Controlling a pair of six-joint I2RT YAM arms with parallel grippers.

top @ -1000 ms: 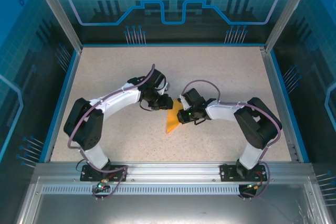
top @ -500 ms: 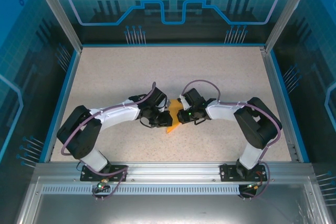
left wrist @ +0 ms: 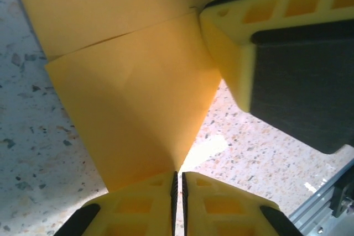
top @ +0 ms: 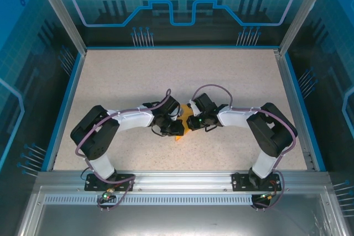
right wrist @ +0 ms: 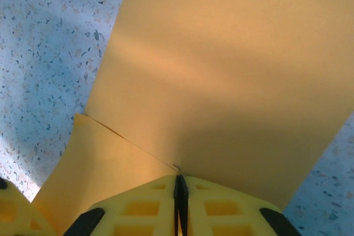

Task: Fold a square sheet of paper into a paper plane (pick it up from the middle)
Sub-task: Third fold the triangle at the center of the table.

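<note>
The creased orange sheet point(top: 180, 135) sits at the centre of the top view, low over the speckled table point(top: 110, 81). The right gripper point(right wrist: 180, 183) is clamped on one edge, and the left gripper point(left wrist: 178, 183) is pinched together on a folded corner. Uneven pulling could tear the paper or skew the crease.
</note>
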